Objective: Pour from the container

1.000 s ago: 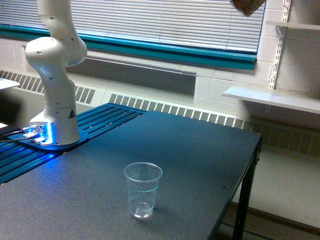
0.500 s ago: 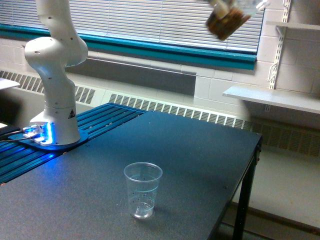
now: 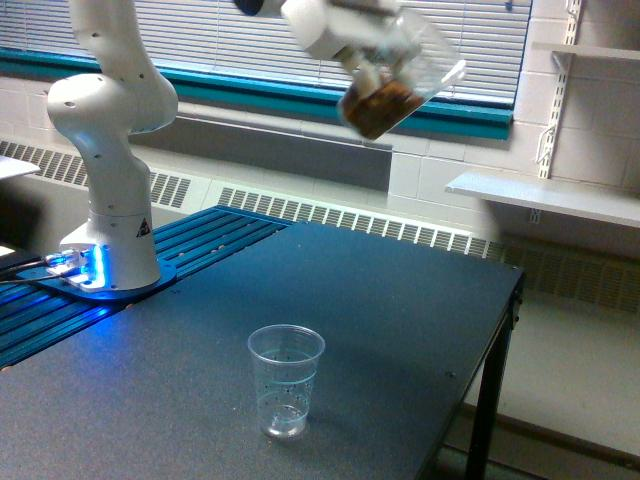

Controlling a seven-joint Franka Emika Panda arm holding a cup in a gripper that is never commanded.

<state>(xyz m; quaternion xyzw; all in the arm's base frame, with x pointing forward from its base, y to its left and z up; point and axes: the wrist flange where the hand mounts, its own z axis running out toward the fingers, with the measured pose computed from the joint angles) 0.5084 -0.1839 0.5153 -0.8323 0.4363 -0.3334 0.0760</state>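
My end effector [image 3: 365, 55] sits high at the top of the exterior view, closed around the container [image 3: 395, 85], which hangs tilted in the air with its rim toward that view's right and a clump of brown pieces settled at its low end. It is well above the table [image 3: 400, 300] and up and toward the view's right of the speckled cup [image 3: 286, 380], which stands upright near the table's front edge. To pour well, I judge I need the container's rim over the cup's mouth and much lower before tipping further — from this height the pieces would likely bounce and scatter, and the light cup could tip. A slow roll of the wrist should let the pieces slide out a few at a time instead of in one lump. On writing: a small dark triangular sticker shows on my base [image 3: 141, 226], too small to read — I see no legible brand or label anywhere else.
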